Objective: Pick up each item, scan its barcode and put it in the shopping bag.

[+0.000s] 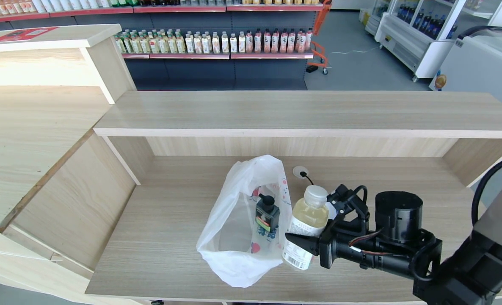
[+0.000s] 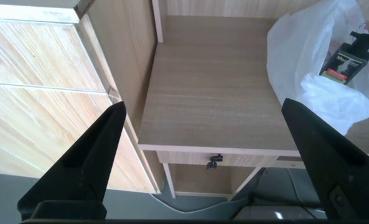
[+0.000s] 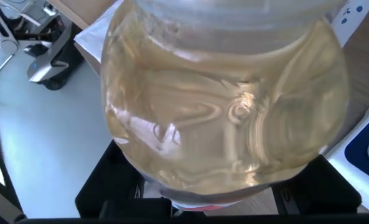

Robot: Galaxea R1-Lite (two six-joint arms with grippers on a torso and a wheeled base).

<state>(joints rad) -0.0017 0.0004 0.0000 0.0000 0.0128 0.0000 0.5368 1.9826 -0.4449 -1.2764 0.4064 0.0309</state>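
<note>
Head view: the right gripper [image 1: 305,238] is clamped on a clear bottle [image 1: 308,217] of pale yellow drink. One dark finger lies across the front of its label. The bottle stands tilted, its long axis running from the white cap, which points up and toward the far side of the counter [image 1: 170,212], down to the barcode end, which points at the near edge. It is just beside the right edge of the white shopping bag [image 1: 230,237]. I cannot tell whether its base touches the wood. The bag lies open at the middle of the counter, with a dark pump-top item [image 1: 267,215] upright inside. A round cable port [image 1: 300,171] sits in the counter behind the bottle. Shelves of drinks [image 1: 217,42] line the aisle beyond.

Left wrist view: the left gripper [image 2: 203,155] is spread wide and grips nothing. It hangs above the near edge of the counter [image 2: 215,99], well apart from the shopping bag [image 2: 308,74]. The pump-top item [image 2: 348,57] shows through the bag's mouth.

Right wrist view: the bottle [image 3: 228,112] is seen very close, its rounded wall and yellow liquid directly before the camera.
</note>
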